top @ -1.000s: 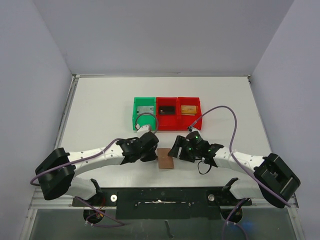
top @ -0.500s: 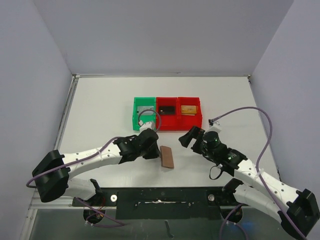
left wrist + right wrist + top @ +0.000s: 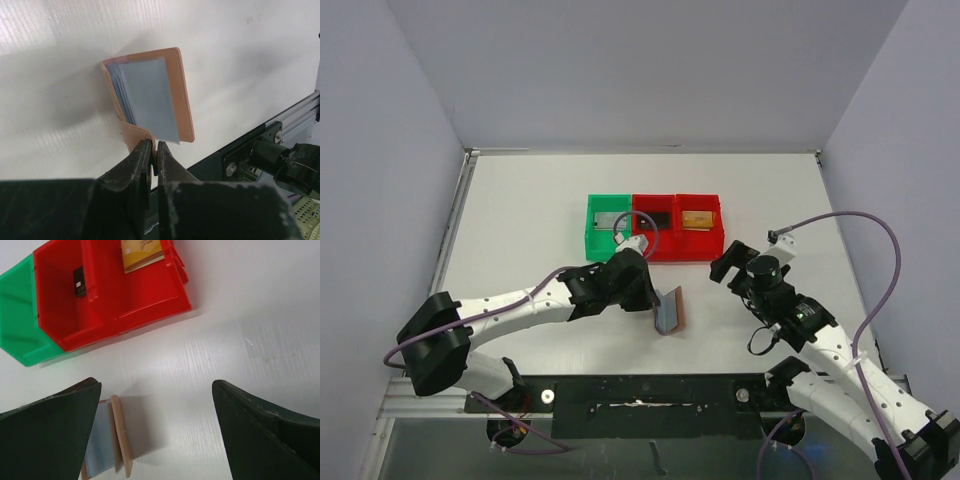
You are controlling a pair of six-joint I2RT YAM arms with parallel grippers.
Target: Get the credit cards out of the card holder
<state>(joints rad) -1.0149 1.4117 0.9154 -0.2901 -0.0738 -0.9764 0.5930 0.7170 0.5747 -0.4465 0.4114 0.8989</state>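
From above: two arms, three bins, one holder. The bins sit in a row at mid-frame, one green bin (image 3: 604,247) on the left, then a middle red bin (image 3: 662,250) and a right red bin (image 3: 706,246). One card in each: a grey card (image 3: 610,218), a dark card (image 3: 657,217) and a gold card (image 3: 697,217). Just below the row, the holder (image 3: 669,309) stands open on the white table (image 3: 520,220), blue inside, brown edge to the right. The left gripper (image 3: 652,298) is right against it. The right gripper (image 3: 725,265) hangs off to its right, apart, fingers spread.

Left wrist now. The holder (image 3: 147,100) fills the centre, brown cover with pale stitching, light-blue lining and what look like sleeves fanned along its left side (no card can be made out). The left gripper (image 3: 154,150) is pinched tight on the brown flap at its lower edge.

Right wrist: the right gripper (image 3: 156,385) gapes wide, nothing between the fingers. Upper left, the green bin (image 3: 17,335), the middle red bin (image 3: 60,310) with its dark card (image 3: 79,281) and the right red bin (image 3: 145,290) with the gold card (image 3: 142,252). The holder (image 3: 117,440) peeks in at lower left, seen edge-on.
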